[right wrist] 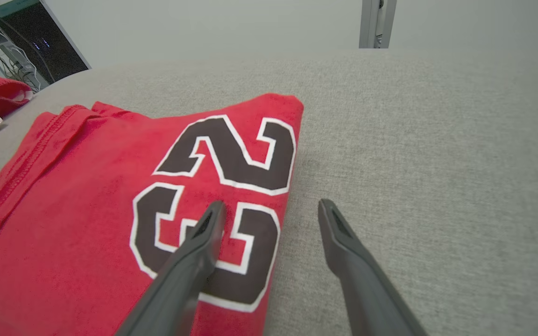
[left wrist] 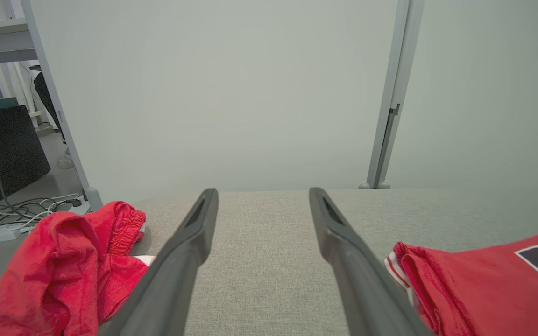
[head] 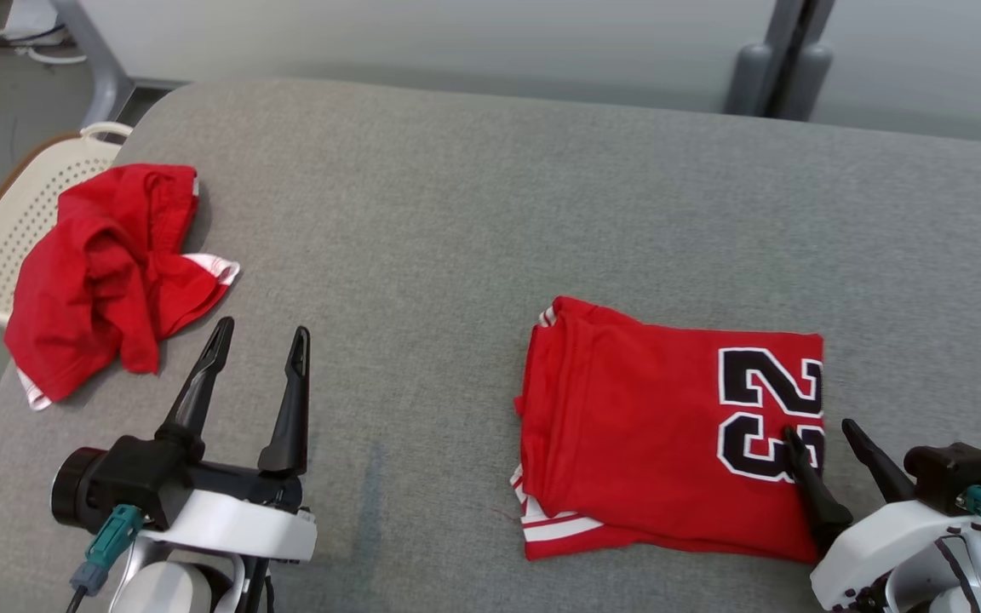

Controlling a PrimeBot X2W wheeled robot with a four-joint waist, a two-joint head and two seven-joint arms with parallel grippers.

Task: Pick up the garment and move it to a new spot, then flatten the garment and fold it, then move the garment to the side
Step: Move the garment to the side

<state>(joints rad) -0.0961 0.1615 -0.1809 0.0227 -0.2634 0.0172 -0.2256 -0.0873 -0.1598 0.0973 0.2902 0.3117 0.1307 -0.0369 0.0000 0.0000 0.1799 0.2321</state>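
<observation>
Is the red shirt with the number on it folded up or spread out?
Folded. The shirt lies as a neat rectangle, with stacked layers showing at one edge.

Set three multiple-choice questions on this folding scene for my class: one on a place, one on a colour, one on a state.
1. Where does the crumpled garment lie?
A. near the table's left edge
B. on the floor
C. hanging from a hook

2. What colour is the number on the folded jersey?
A. yellow
B. black, edged in white
C. green

3. How does the right gripper stand?
A. shut on the jersey
B. shut, empty
C. open, one finger over the number, one over bare table

Answers:
1 A: it lies bunched by the left edge.
2 B: the digits are black with a white outline.
3 C: the fingers stand apart, holding nothing.
</observation>
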